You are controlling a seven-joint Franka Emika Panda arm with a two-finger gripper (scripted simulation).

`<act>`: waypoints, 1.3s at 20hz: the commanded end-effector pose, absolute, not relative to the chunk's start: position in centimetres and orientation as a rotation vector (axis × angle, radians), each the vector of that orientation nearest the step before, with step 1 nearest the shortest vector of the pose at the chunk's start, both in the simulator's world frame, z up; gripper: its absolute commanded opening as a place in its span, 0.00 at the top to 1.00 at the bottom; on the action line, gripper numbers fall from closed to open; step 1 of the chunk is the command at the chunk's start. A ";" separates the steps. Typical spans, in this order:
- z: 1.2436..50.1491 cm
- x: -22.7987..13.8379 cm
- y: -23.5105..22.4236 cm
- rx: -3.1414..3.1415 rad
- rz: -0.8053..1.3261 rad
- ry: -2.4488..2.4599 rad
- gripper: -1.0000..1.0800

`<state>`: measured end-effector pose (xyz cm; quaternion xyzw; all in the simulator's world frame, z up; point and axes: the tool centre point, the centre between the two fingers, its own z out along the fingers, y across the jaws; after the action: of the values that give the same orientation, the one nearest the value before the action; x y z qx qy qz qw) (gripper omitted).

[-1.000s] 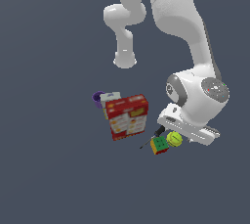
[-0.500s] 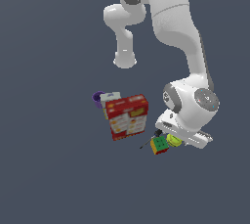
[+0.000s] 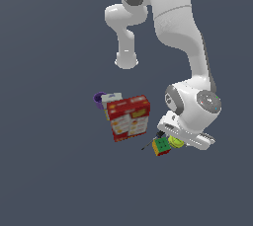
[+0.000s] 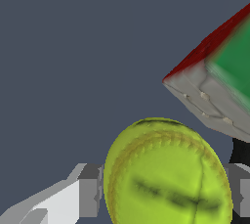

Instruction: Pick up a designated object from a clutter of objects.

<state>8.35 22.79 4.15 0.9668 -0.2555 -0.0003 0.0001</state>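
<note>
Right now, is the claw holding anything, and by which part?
The claw straddles the yellow-green ball, one finger at each side, about its middle. Whether they actually press it cannot be told.

No readable text anywhere. The red box (image 3: 129, 118) has printed panels on its face, too blurred to read. No numbers or signs elsewhere.

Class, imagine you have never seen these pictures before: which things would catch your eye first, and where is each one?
The big white robot arm dominates the exterior view, bending down from the top. In the wrist view, a yellow-green ball fills the foreground between the two fingers, with the multicoloured cube close beside it. The red box stands out brightly to the exterior view's left of them.
</note>
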 end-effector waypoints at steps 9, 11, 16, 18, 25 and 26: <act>4.7 8.3 22.4 3.037 -0.001 -0.803 1.00; 5.2 8.2 22.0 3.037 -0.001 -0.803 1.00; 7.4 8.0 20.4 3.037 -0.001 -0.803 1.00; 8.6 7.9 19.5 3.037 -0.001 -0.803 1.00; 14.7 7.3 15.0 3.038 -0.002 -0.804 1.00; 15.7 7.2 14.3 3.038 -0.002 -0.804 1.00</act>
<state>7.28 15.45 14.04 0.9668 -0.2555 -0.0016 0.0002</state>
